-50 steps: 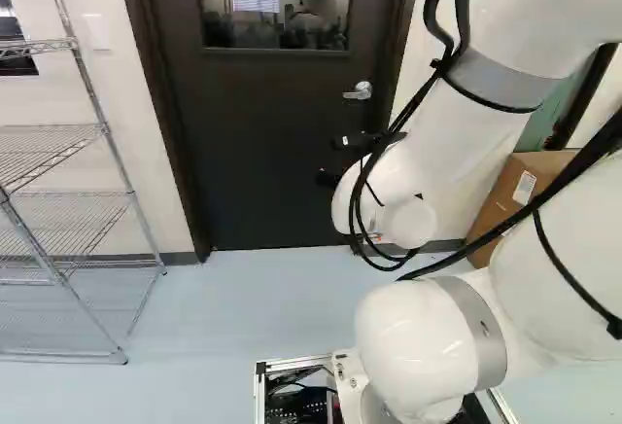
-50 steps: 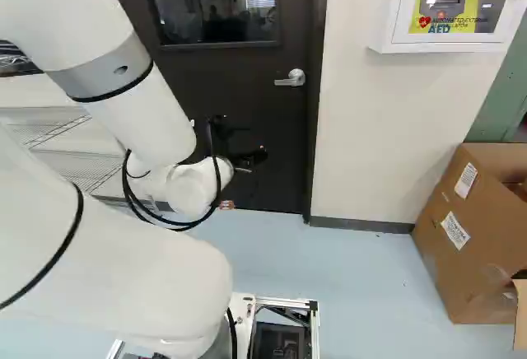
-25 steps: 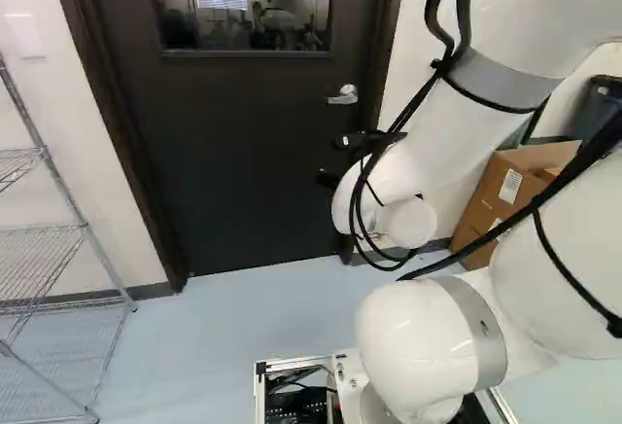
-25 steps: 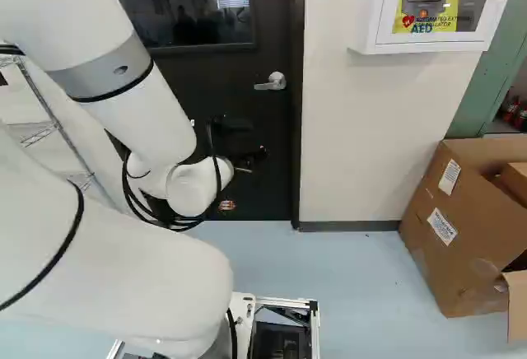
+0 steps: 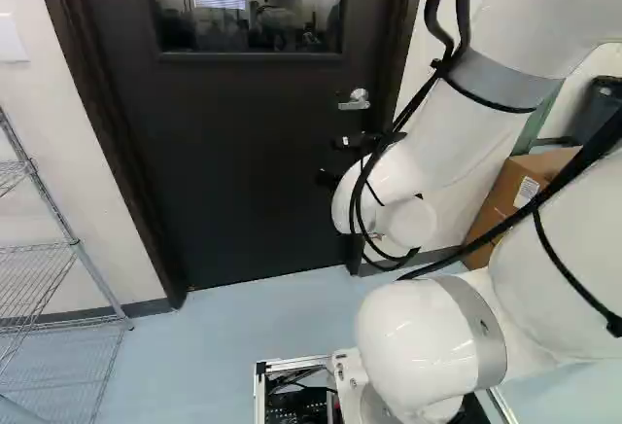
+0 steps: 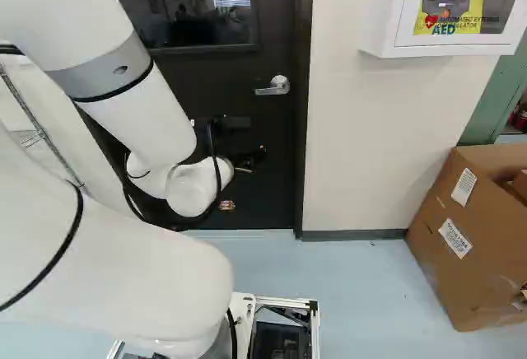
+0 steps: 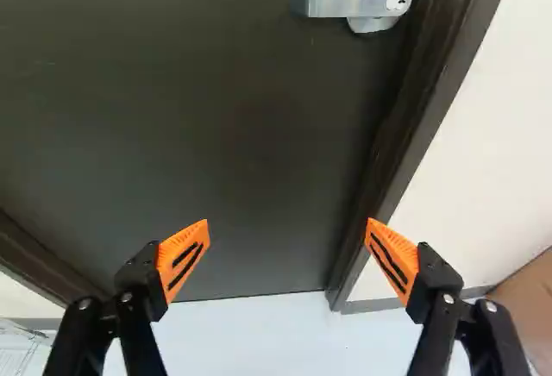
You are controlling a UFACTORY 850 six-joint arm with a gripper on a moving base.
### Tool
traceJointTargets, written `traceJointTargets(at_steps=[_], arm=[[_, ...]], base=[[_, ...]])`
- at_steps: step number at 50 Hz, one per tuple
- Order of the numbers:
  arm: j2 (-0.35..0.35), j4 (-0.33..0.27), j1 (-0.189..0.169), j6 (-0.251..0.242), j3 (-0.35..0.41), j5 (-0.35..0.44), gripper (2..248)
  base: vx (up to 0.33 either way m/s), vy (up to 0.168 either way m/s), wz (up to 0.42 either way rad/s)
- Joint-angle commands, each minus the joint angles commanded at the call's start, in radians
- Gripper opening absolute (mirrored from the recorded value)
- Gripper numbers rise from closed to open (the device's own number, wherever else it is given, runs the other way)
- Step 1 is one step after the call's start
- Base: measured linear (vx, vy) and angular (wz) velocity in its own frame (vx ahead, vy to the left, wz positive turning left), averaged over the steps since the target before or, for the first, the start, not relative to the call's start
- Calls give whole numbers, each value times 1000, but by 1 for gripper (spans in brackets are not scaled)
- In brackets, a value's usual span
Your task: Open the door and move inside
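From where I'm standing, the black door (image 5: pixel 233 171) is closed in its dark frame (image 5: pixel 97 123), filling the upper middle of the left base view, and it is what blocks the way ahead of the arm. Its silver lever handle (image 5: pixel 355 100) sits right of the upper middle there, below and to the right of the glass window (image 5: pixel 248 6). The gripper (image 5: pixel 333 159) hangs in front of the door, lower than the handle and apart from it; in the wrist view its two fingers are spread wide, orange pads (image 7: pixel 183 260) facing each other with nothing pinched between, and the handle lies ahead, toward the finger nearer the frame. A chrome wire shelving unit (image 5: pixel 37 171) stands at the lower left of the left base view, beside the doorway. On the other side, an opened cardboard box (image 6: pixel 465 252) rests on the pale blue floor (image 6: pixel 354 293) at the right of the right base view, with a stretch of cream wall (image 6: pixel 379 145) between it and the door. Above, at the upper right, hangs a white defibrillator cabinet (image 6: pixel 379 42), and a green frame (image 6: pixel 490 104) rises behind the box
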Motion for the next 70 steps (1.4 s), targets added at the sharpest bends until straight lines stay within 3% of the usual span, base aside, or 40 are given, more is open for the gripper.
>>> traceJointTargets(at_steps=[37, 70], arm=[[-14, 0, 2, 0, -12, 0, 247], [20, 0, 2, 0, -60, 0, 247]], base=[[24, 21, -6], [0, 0, 0]])
